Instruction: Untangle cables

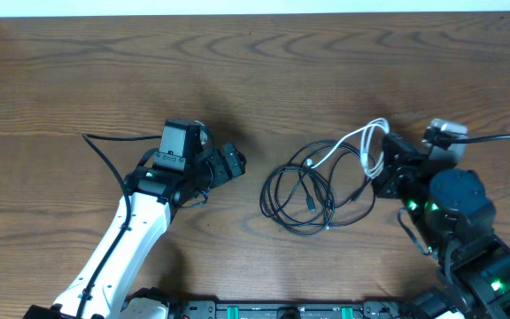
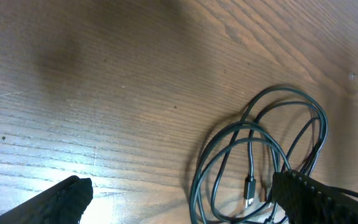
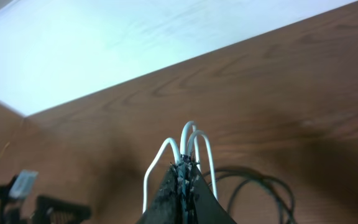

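Closest to my right wrist lens, the right gripper (image 3: pixel 183 167) is clenched on a few bends of the white cable (image 3: pixel 189 124), over the right side of the table (image 1: pixel 255 71); the black cables (image 1: pixel 269 199) lie in loose loops between my two grippers, with the white one's far end running in among them. Left gripper (image 1: pixel 235 162) hangs spread wide and empty beside that coil, pinning nothing; so I reckon a pull on the white cable could drag the whole coil along or cinch a knot, and the pinched bends might slip free.
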Motion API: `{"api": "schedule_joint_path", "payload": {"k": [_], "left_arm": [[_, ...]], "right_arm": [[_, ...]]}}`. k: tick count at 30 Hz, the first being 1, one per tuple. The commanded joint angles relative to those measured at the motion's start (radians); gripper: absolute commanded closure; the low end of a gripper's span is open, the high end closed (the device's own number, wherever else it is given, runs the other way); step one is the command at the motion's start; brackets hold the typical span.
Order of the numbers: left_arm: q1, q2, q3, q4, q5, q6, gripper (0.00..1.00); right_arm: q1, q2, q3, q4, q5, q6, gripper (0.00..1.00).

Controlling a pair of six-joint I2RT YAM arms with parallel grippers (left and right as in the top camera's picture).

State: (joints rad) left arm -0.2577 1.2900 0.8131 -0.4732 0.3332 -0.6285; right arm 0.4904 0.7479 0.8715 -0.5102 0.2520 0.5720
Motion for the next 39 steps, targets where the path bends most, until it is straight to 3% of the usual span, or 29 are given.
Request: {"api": "schedule_joint_path", "payload": {"k": [1, 12, 19, 24, 31, 39], "left_arm": [[0.004, -0.011, 0.010, -0.005, -0.013, 0.006, 0.02], [0.004, -0.011, 0.010, -0.006, -0.013, 0.006, 0.02], [0.004, -0.011, 0.010, -0.006, -0.013, 0.006, 0.02], [0.004, -0.011, 0.010, -0.006, -0.013, 0.006, 0.02], [0.004, -0.011, 0.010, -0.006, -0.013, 0.006, 0.02], [0.004, -0.011, 0.010, -0.006, -0.013, 0.006, 0.02]], "right_arm": [[-0.066, -0.004, -0.002, 0.006, 0.034, -0.029, 0.99], [-0.318, -0.004, -0.002, 0.021, 0.024, -0.053, 0.99], [-0.388, -0.002, -0.002, 0.003, -0.378, -0.037, 0.99], [-0.384, -0.002, -0.002, -0.160, -0.496, -0.066, 0.99], [-0.384, -0.002, -0.002, -0.484, -0.487, -0.125, 0.99], [-0.385, -0.002, -0.002, -0.625, -0.422, -0.169, 0.99]]}}
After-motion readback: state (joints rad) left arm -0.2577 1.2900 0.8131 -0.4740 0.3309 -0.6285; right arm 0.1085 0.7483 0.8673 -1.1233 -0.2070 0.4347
